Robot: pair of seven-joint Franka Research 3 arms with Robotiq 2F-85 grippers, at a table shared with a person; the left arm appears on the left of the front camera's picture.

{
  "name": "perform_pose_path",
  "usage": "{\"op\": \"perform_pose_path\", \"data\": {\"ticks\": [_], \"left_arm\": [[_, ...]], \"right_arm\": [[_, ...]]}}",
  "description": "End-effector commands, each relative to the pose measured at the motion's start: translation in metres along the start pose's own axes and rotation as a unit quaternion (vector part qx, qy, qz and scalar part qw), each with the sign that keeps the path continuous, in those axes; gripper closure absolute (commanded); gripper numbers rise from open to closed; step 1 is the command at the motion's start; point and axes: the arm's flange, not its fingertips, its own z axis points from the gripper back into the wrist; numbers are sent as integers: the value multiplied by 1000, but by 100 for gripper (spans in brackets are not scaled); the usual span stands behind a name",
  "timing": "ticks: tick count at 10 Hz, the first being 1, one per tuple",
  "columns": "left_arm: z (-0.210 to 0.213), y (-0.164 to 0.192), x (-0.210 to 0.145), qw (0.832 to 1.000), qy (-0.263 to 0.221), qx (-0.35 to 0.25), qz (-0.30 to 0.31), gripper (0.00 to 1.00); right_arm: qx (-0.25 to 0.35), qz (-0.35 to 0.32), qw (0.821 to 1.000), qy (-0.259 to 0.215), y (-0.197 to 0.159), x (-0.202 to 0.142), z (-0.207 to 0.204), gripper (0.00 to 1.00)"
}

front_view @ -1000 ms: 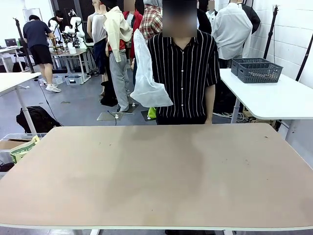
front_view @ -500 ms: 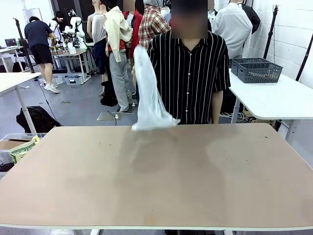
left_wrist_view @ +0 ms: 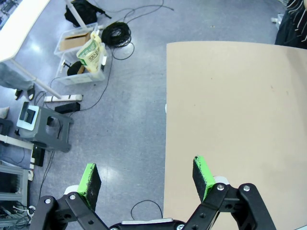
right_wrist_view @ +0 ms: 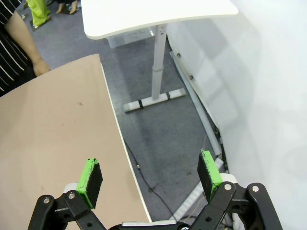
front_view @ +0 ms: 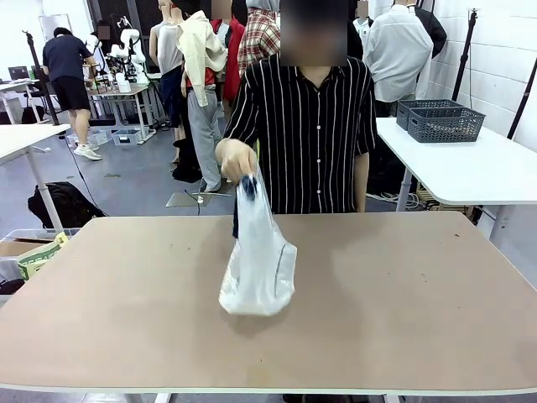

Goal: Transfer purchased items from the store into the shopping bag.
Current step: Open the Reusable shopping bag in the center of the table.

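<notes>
Shopping bag: the shopping bag point(front_view: 258, 269) is now sitting with its bottom on the table point(front_view: 403, 302), about the middle and slightly toward the left edge. A moment ago it was hanging in the air beyond the far edge.
Person: the person's hand point(front_view: 236, 159) is holding the bag by its dark top and keeping it upright.
Left gripper: the left gripper point(left_wrist_view: 146, 175) is hovering over the table's left edge, with its jaws spread wide and grasping nothing.
Right gripper: the right gripper point(right_wrist_view: 151, 175) is hovering over the right edge, also released and empty.
Purchased items: I cannot tell if any are lying inside the bag.
Meaning: the bag is being made ready for filling; I judge the transfer is only beginning.
</notes>
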Motion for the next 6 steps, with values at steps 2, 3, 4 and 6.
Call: {"op": "perform_pose_path", "data": {"ticks": [2, 3, 4, 6], "left_arm": [[0, 3, -1, 1000, 2, 6, -9, 0], [0, 3, -1, 1000, 2, 6, -9, 0], [0, 3, -1, 1000, 2, 6, -9, 0], [0, 3, -1, 1000, 2, 6, -9, 0]], "right_arm": [[-1, 8, 1000, 4, 0, -2, -1, 0], [-1, 8, 1000, 4, 0, -2, -1, 0], [-1, 8, 1000, 4, 0, -2, -1, 0], [-1, 8, 1000, 4, 0, -2, -1, 0]]}}
